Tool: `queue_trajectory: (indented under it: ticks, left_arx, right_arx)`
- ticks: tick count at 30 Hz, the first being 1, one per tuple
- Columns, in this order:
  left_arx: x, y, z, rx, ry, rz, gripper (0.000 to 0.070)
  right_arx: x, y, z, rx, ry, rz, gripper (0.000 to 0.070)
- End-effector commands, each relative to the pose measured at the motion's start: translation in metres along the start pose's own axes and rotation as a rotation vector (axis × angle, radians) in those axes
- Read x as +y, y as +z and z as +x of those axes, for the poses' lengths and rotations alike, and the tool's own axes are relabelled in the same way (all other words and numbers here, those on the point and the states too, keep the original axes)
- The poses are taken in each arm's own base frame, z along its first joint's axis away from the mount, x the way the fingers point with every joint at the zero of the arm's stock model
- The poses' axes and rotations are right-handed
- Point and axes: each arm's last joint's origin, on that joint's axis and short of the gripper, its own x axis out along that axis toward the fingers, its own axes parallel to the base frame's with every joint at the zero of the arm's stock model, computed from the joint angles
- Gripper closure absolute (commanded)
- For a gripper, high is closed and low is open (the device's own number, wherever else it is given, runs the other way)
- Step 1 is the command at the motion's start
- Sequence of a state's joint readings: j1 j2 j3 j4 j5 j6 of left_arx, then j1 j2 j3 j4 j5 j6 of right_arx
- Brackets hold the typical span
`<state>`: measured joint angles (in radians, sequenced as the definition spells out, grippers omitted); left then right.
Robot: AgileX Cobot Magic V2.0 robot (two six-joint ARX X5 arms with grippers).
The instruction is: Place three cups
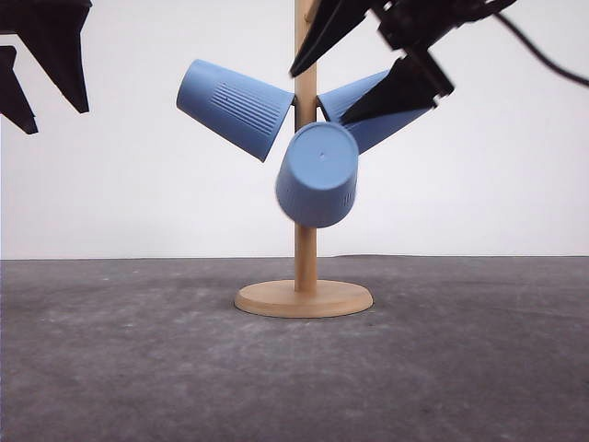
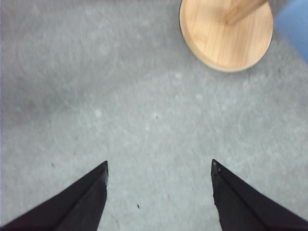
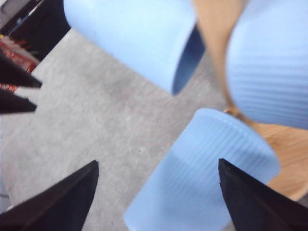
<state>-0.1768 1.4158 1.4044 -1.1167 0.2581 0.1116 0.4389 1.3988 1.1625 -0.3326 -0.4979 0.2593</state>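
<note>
Three light-blue ribbed cups hang on a wooden peg stand (image 1: 304,299). One cup (image 1: 235,106) points out to the left, one (image 1: 317,175) faces forward and looks slightly blurred, and one (image 1: 373,124) points right. My right gripper (image 1: 317,97) is open high at the stand's pole, its dark fingers (image 1: 396,92) in front of the right cup. In the right wrist view the right gripper (image 3: 158,163) is spread wide near a cup (image 3: 207,178), with two others (image 3: 134,38) (image 3: 274,62) beyond. My left gripper (image 1: 55,120) hangs open at the upper left, holding nothing (image 2: 159,166).
The stand's round wooden base (image 2: 226,38) rests on the grey table (image 1: 138,368), with a white wall behind. The left gripper's fingers (image 3: 14,91) show at the edge of the right wrist view, well away from the cups.
</note>
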Motion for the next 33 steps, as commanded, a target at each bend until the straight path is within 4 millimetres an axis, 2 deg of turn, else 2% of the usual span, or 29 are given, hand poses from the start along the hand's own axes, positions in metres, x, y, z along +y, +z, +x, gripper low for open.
queue_trajectory:
  ticks: [1,9,16,25,33]
  left_arx:
    - [0.000,0.005,-0.003,-0.011,0.004,0.007,0.0307]
    - [0.000,0.003,-0.003,0.006,0.002,0.005,0.0307]
    - [-0.002,-0.002,-0.008,0.026,0.000,0.000,0.0307]
    - [-0.011,-0.018,-0.047,-0.108,0.024,0.023,0.0307]
    - [-0.006,-0.041,-0.083,-0.231,0.133,-0.032,0.0307]
  right_arx:
    - [0.005,0.009,-0.015,-0.042,-0.004,-0.031,0.0202]
    - [0.007,0.009,-0.084,-0.126,-0.103,-0.082,0.0202]
    - [0.018,-0.008,-0.130,-0.115,-0.202,-0.144,0.0203]
    - [0.029,-0.025,-0.172,-0.171,-0.492,-0.200,0.0204]
    - [0.027,-0.035,-0.187,-0.146,-0.588,-0.170,0.0204]
